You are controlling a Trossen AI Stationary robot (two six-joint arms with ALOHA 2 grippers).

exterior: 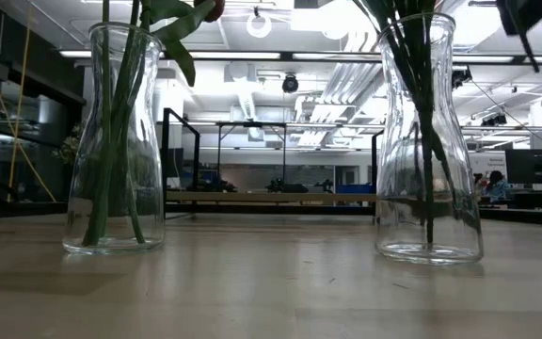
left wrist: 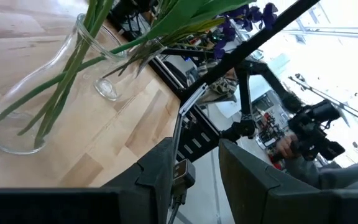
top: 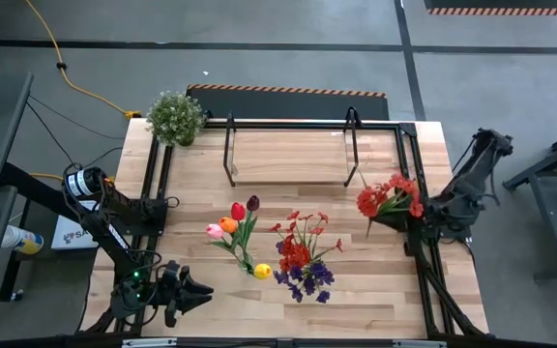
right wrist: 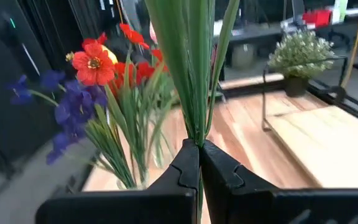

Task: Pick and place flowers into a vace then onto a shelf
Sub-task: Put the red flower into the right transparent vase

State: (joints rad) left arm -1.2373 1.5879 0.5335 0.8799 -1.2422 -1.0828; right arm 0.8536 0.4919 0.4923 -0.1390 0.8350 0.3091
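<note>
Step in hand, as I judge it: carrying a red bunch toward a vase. The right end effector (right wrist: 199,163) is clenched on a cluster of green stems (right wrist: 194,68) in the right wrist view, fingers meeting around them low on the stalk. To do this well, keep the stems hanging plumb over a vase mouth before lowering; the necks look narrow, so a tilted bunch would likely catch on the rim.

Low view, nearest: two clear glass vases on the tabletop (exterior: 271,282), the left vase (exterior: 114,141) and the right vase (exterior: 428,141), both upright, both already with stems inside. Shelf (exterior: 271,198) well behind, between them.

High view: red spray flowers (top: 387,198) sit at right of centre, at the tip of the right arm, which reaches in from the right edge. Tulip bunch (top: 235,230) and mixed red-and-purple bunch (top: 303,259) stand near centre, apart from each other. Shelf (top: 288,155) in upper middle appears bare. Potted green plant (top: 175,116) at upper left.

Left end effector (top: 193,293) waits at lower left, raised above the tabletop, fingers partly apart and grasping nothing; left wrist view confirms the gap.
</note>
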